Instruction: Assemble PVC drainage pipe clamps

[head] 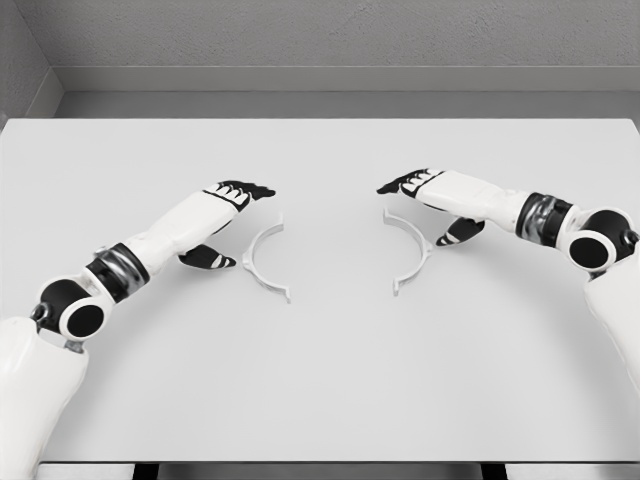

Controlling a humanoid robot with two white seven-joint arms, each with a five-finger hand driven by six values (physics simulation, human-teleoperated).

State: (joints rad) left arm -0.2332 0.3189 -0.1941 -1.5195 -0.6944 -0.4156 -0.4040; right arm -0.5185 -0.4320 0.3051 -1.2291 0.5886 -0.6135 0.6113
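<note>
Two white half-ring clamp pieces lie flat near the middle of the table (320, 400), well apart. I see the left clamp half (264, 262) bulging toward the left edge, the right clamp half (410, 252) toward the right, open sides facing each other, long axes running roughly front to back. My left hand (228, 215) and right hand (432, 200) hover just outside them, fingers apart, holding nothing. Grey walls (330, 35) stand behind the far edge.
</note>
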